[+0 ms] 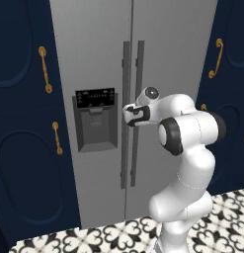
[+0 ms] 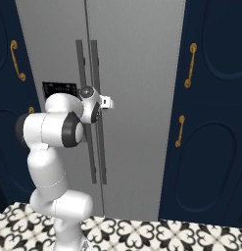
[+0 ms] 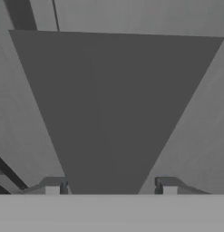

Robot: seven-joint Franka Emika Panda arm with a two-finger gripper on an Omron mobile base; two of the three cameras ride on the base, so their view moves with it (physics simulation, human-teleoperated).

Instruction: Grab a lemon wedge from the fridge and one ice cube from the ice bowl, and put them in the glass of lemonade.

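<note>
The fridge (image 1: 99, 59) fills the centre of both base views: tall, flat matte grey, two doors shut, with a black dispenser panel (image 1: 95, 97) at mid-left. The gripper (image 3: 111, 188) straddles a dark vertical bar handle (image 3: 113, 113), one finger on each side; whether they grip it cannot be told. Navy cabinets (image 2: 215, 122) with brass handles (image 2: 190, 65) flank it. Patterned black-and-white floor tiles (image 1: 108, 234) run along the bottom.

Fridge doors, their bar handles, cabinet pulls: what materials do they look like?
Fridge doors: brushed or satin grey metal, judging by the flat, even sheen. Bar handles: darker grey metal or coated bar, matte. Cabinet pulls: brass-like, warm gold colour. All rendered, so uncertain.
</note>
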